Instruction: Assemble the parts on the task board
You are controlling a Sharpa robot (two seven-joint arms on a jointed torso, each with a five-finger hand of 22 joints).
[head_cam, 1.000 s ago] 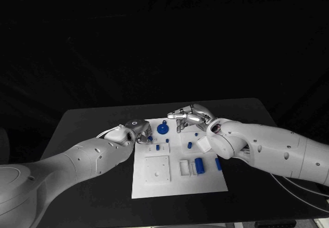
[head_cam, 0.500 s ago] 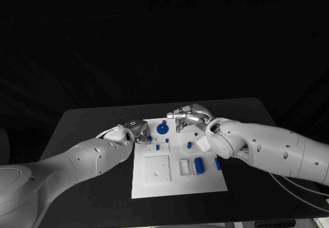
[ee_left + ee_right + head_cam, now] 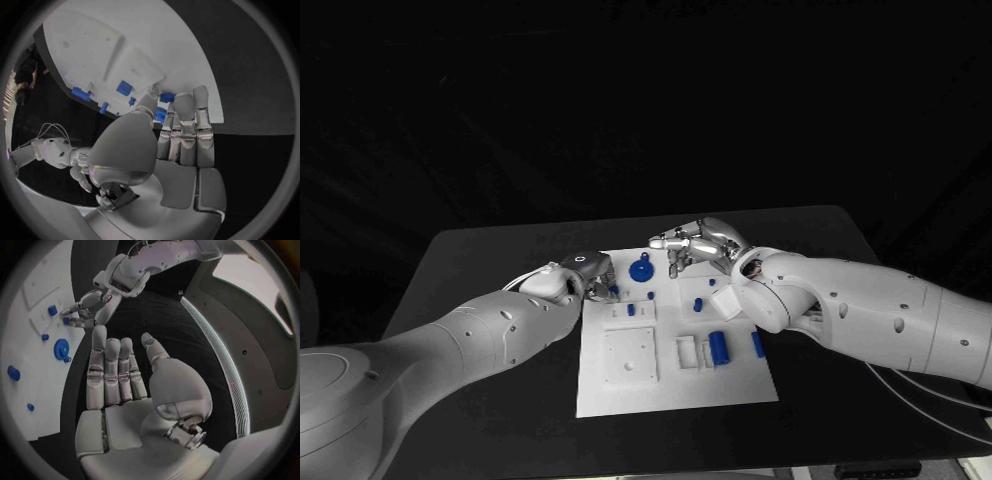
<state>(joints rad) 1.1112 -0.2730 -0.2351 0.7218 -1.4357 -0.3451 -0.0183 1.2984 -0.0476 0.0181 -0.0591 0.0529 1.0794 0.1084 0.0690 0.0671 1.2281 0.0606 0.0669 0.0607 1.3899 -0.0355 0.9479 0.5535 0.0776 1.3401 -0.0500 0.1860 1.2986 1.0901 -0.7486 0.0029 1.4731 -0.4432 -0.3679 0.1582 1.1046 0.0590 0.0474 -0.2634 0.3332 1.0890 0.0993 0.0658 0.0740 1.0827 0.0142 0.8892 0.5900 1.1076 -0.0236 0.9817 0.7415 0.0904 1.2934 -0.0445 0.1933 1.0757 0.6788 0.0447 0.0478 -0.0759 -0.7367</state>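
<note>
The white task board (image 3: 678, 375) lies mid-table, with a round blue gear-like part (image 3: 642, 269) near its far edge and several small blue parts (image 3: 718, 347) on it. My left hand (image 3: 591, 271) is at the board's far left corner. In the left wrist view its thumb and fingers (image 3: 184, 112) are close to a small blue part (image 3: 161, 114) at the board's edge (image 3: 125, 40). My right hand (image 3: 698, 244) hovers over the far edge, just right of the gear. Its fingers (image 3: 112, 365) are bent, the thumb is apart, and it holds nothing. The gear (image 3: 61, 348) lies beside them.
White raised blocks and recesses (image 3: 630, 356) take up the near half of the board. Black table (image 3: 488, 250) surrounds the board on all sides. Both forearms lie low over the board's left and right edges.
My left hand has stayed at the board's corner, and blue still shows at its fingertips. The right hand has barely moved.
</note>
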